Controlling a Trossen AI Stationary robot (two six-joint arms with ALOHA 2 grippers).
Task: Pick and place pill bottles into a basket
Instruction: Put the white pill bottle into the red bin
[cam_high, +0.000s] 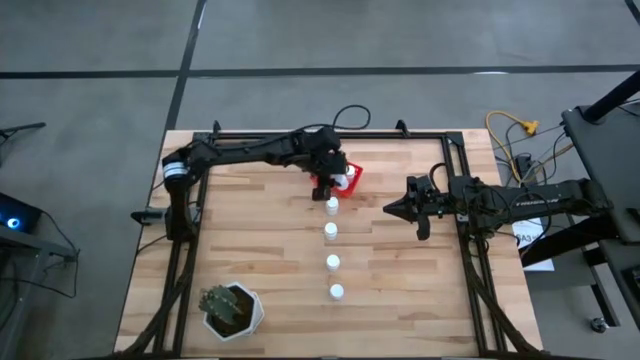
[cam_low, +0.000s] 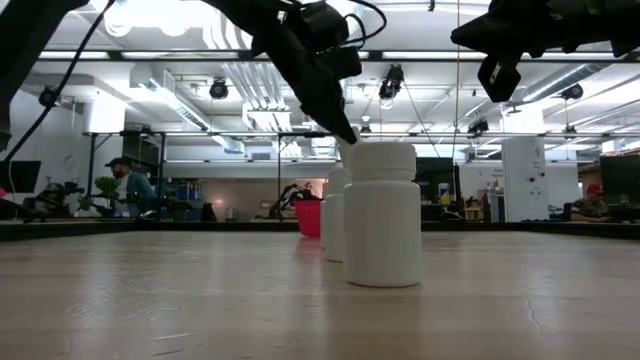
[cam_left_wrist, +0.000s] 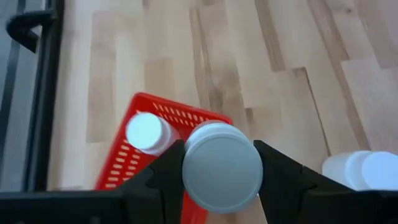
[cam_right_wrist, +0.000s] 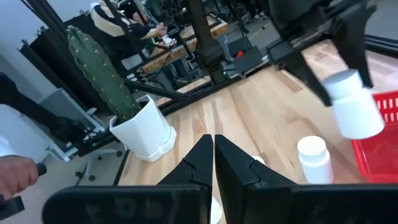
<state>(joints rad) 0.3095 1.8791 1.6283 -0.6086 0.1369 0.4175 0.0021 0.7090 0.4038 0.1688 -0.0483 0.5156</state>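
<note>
My left gripper (cam_high: 338, 180) is shut on a white pill bottle (cam_left_wrist: 222, 165) held above the near edge of the red basket (cam_left_wrist: 134, 168). One more bottle (cam_left_wrist: 148, 132) stands inside the basket. Several alike bottles stand upright in a row on the table, from beside the basket (cam_high: 332, 205) toward the near edge (cam_high: 337, 291). My right gripper (cam_high: 392, 210) is shut and empty, hovering to the right of the row. It also shows in its own wrist view (cam_right_wrist: 211, 155). My left gripper pinches the bottle between its two fingers (cam_left_wrist: 165, 171), one on each side of the bottle's cap end (cam_right_wrist: 342, 84). The fingers come from above, pointing down at a slant. The bottle hangs below them, tilted and lifted clear of the table and basket.
A white hexagonal plant pot with a cactus (cam_high: 232, 308) stands at the table's near left. The arms' black frame rails (cam_high: 460, 160) run along the table's edges. Bare wood lies left and right of the bottle row. People show in the room beyond the table.
</note>
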